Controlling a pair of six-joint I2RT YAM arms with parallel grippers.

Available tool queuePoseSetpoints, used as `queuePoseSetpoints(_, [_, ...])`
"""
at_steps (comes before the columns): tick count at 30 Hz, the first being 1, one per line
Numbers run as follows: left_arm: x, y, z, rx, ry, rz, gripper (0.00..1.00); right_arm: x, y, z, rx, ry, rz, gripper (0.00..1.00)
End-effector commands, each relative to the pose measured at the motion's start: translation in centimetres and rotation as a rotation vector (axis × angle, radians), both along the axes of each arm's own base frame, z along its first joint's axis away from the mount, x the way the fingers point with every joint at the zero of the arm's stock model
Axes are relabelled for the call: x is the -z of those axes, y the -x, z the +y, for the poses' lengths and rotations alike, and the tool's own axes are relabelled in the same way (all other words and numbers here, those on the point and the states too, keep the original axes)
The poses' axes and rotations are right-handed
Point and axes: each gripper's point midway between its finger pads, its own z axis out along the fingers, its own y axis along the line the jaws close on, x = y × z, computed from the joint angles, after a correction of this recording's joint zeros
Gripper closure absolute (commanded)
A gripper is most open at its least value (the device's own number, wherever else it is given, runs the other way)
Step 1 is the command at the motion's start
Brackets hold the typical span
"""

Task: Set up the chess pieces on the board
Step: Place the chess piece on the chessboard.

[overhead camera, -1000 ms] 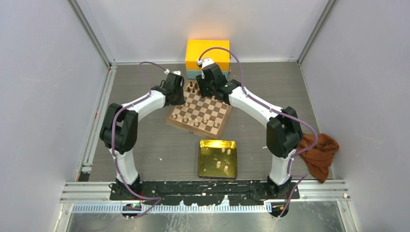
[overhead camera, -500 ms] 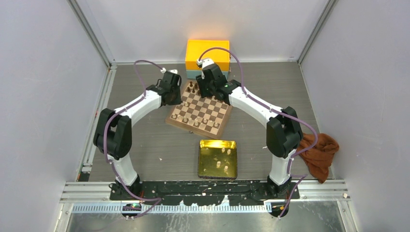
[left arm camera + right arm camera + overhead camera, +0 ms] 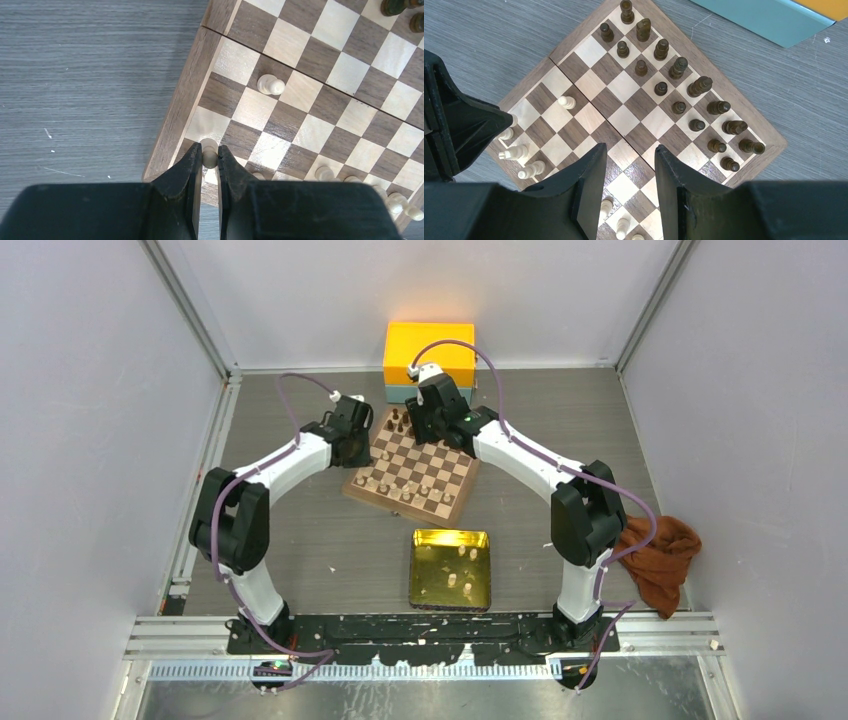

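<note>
While the right hand (image 3: pixel 630 150) gapes above the board (image 3: pixel 624 120), the left hand (image 3: pixel 209 157) pinches a cream piece (image 3: pixel 208 148).

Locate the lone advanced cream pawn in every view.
Top external: lone pawn, a pale speck on the board's left half.
Left wrist: upper centre, beyond the left gripper.
Right wrist: left of centre, up-left of the right gripper.
Shared landmark: the brown border nearest the pawn.
</note>
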Motion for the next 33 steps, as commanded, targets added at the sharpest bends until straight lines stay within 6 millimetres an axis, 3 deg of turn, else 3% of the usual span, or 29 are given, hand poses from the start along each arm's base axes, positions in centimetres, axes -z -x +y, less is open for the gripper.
queuePoseSetpoints(1, [-1.7, -0.3, 0.3, -0.019, 0.024, -0.049, 0.99, -4.3, -0.2, 0.0, 0.006, -0.081, -0.085, 0.54])
queuePoseSetpoints(33, [1.1, -1.5, -0.1, -0.019, 0.005, -0.035, 0.95, -4.3, -0.4, 0.1, 0.001, -0.073, -0.092, 0.54])
